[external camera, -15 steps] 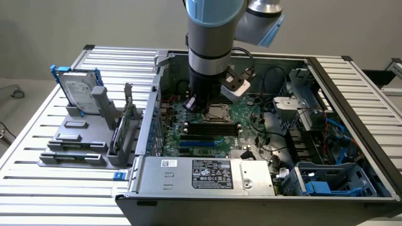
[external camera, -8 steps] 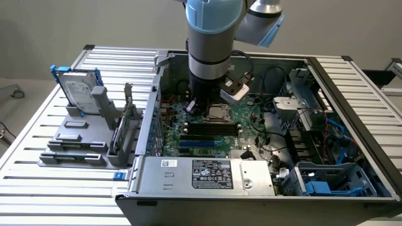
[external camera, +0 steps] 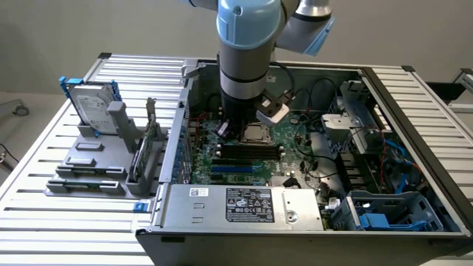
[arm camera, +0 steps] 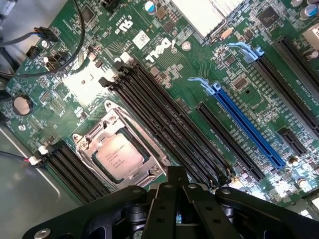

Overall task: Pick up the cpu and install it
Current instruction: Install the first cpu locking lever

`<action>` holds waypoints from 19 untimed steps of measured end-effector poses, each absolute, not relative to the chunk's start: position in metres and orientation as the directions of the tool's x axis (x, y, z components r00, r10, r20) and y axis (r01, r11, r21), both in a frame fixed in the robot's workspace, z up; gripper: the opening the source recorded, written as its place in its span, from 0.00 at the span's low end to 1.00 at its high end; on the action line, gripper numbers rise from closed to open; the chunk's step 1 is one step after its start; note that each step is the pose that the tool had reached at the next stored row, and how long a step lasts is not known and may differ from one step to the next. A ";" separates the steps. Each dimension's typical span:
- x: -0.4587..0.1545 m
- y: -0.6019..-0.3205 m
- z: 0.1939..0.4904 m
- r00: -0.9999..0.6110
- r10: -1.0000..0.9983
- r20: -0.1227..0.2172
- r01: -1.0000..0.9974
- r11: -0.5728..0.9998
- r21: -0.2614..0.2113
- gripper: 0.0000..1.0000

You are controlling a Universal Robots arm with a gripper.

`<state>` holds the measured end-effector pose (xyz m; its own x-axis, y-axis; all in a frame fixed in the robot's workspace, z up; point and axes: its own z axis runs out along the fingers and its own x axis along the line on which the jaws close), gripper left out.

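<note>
I see the cpu (arm camera: 118,157) seated in its socket (arm camera: 122,144) on the motherboard (arm camera: 209,64). My fingers (arm camera: 175,181) are closed and empty, hovering at its five o'clock over the memory slots (arm camera: 164,124).

White "DELL" lettering is showing on the green motherboard (arm camera: 164,47); print on the power supply label (external camera: 250,204) is staying unreadable.

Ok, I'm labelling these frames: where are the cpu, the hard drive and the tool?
cpu (arm camera: 118,155): wrist view, middle of its metal top.
hard drive (external camera: 94,111): exterior view, its white label.
tool (arm camera: 175,191): wrist view, its shut tips.
</note>
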<state>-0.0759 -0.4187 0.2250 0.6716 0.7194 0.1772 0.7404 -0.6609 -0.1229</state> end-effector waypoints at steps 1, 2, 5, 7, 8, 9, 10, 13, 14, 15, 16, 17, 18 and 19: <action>-0.076 -0.418 0.224 0.672 0.719 0.177 0.740 -0.661 -0.123 0.11; -0.077 -0.417 0.224 0.672 0.719 0.177 0.740 -0.661 -0.123 0.11; -0.078 -0.414 0.222 0.672 0.719 0.178 0.740 -0.661 -0.123 0.11; -0.079 -0.412 0.220 0.672 0.719 0.177 0.740 -0.661 -0.123 0.11; -0.080 -0.412 0.218 0.672 0.719 0.177 0.740 -0.661 -0.123 0.11; -0.080 -0.411 0.217 0.672 0.720 0.177 0.740 -0.661 -0.122 0.11; -0.080 -0.410 0.215 0.672 0.720 0.176 0.740 -0.661 -0.122 0.11; -0.080 -0.409 0.212 0.671 0.720 0.176 0.740 -0.661 -0.122 0.11; -0.080 -0.409 0.211 0.671 0.720 0.176 0.740 -0.661 -0.122 0.11; -0.080 -0.409 0.210 0.672 0.720 0.176 0.740 -0.661 -0.122 0.11; -0.080 -0.409 0.209 0.672 0.720 0.176 0.740 -0.661 -0.122 0.11; -0.080 -0.409 0.208 0.672 0.720 0.176 0.740 -0.661 -0.122 0.11; -0.080 -0.409 0.207 0.672 0.720 0.176 0.740 -0.661 -0.122 0.11; -0.080 -0.409 0.207 0.672 0.720 0.176 0.740 -0.661 -0.122 0.11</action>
<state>-0.0800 -0.4086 0.2066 0.6715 0.7197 0.1761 0.7404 -0.6610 -0.1218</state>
